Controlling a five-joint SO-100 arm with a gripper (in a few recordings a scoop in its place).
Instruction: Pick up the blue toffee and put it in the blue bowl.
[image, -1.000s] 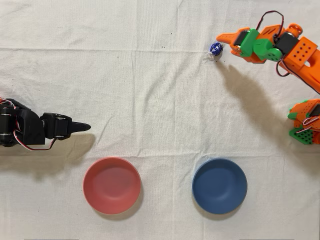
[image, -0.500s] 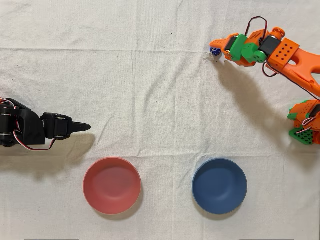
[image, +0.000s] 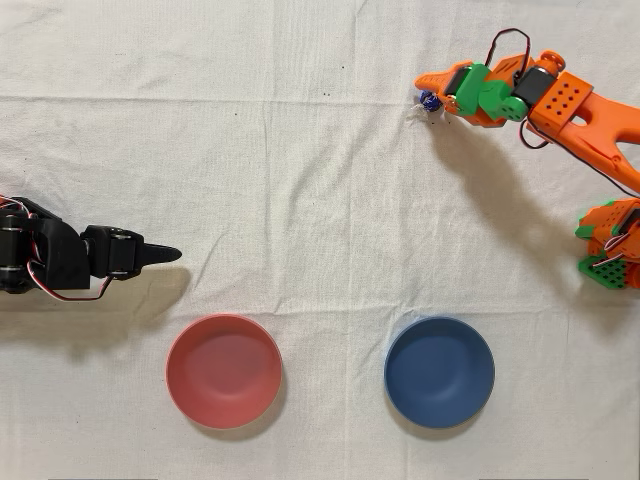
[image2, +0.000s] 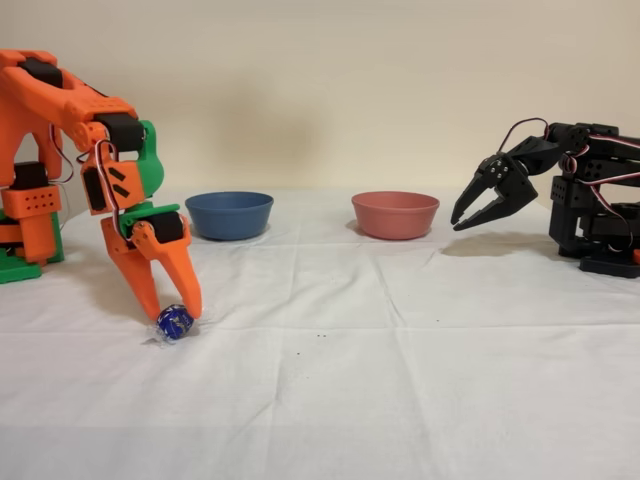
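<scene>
Your end effector (image2: 172, 308) stands with its fingers apart, straddling the blue toffee (image2: 173, 322) on the surface (image2: 400, 340), positioned so closing will trap it; the blue bowl (image: 439, 372) sits well apart

Orange arm (image2: 60, 110), green joint parts, black servos, red-black cables.

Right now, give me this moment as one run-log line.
phase: grasp approach | orange arm's jaws: open, straddling shiny dark-blue wrapped toffee on white cloth | not lifted | matte dark-blue round bowl: empty
</scene>
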